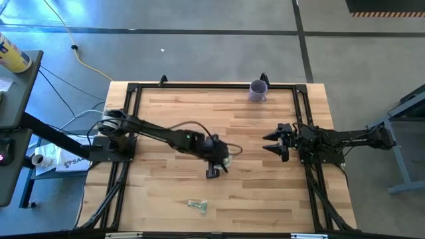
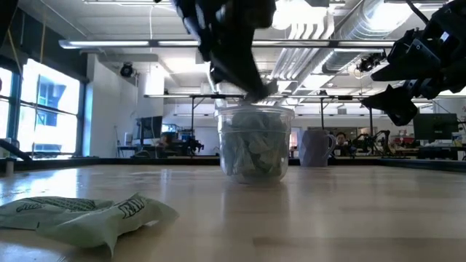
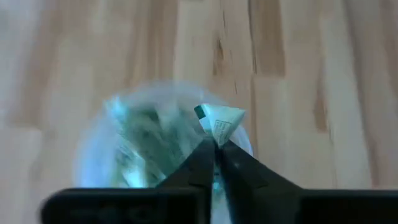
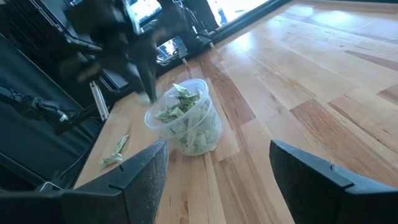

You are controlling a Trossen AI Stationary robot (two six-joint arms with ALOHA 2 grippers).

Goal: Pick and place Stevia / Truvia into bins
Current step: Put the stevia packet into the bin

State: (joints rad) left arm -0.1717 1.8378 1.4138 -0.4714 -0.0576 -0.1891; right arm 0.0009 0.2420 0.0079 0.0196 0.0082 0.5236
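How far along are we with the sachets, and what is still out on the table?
Mostly done: the clear cup is nearly full of Stevia sachets. In hand: the left gripper is over the cup, shut on one sachet not yet released. Left: two loose sachets lie near the table's front edge. The right gripper waits open at the right side.

Grey concrete floor [image 1: 219, 40] seen around light wood plank table [image 1: 265, 199], crossed by dark seam lines. Yellow cable [image 1: 70, 33] laid across floor. Dark side desk [image 1: 13, 126] placed beside table. Tall bright windows [image 2: 44, 109], ceiling strip lights [image 2: 131, 45], exposed silver ducts [image 2: 364, 22] seen beyond table; workbenches [image 2: 160, 145] ranged along far wall.
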